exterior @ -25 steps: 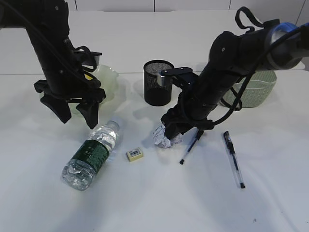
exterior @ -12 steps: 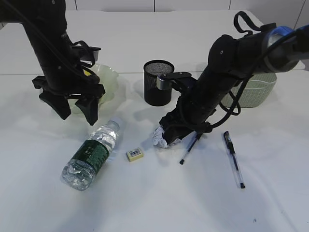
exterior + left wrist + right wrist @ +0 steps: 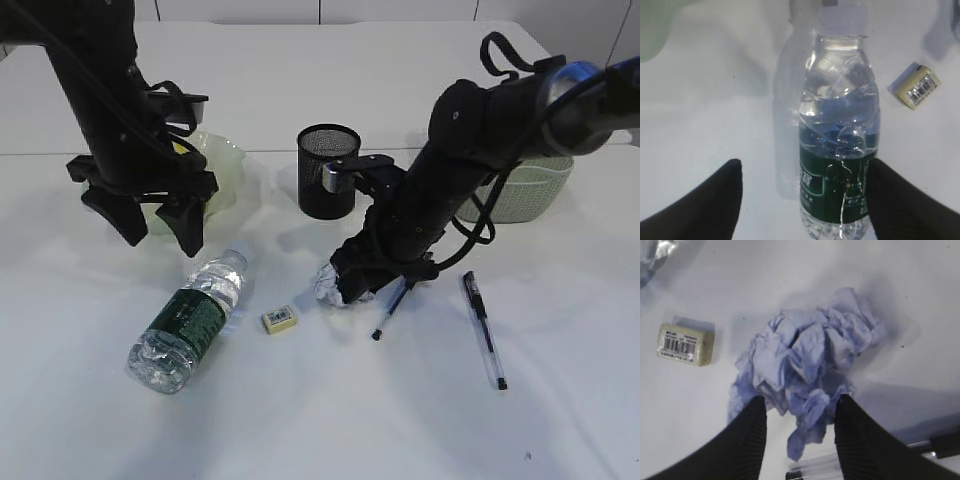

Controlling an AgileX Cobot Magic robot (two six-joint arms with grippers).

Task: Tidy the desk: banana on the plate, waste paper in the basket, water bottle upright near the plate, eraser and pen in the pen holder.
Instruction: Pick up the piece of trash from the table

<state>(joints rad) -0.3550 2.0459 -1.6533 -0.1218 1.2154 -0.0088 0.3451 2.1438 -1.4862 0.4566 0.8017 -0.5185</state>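
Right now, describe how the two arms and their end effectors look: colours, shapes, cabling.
Both arms are matte black with rounded, bulky segments. The left end effector ends in two broad, tapering black fingers. The right end effector has the same black fingers. Black cables loop loosely along both arms, one arching above the right arm's upper end. A silver-grey block sits at the right wrist, and a blue band shows near that arm's upper end.

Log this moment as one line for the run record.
left end effector: open above lying clear plastic water bottle | right end effector: part open around crumpled white waste paper | yellow eraser, two pens: on table
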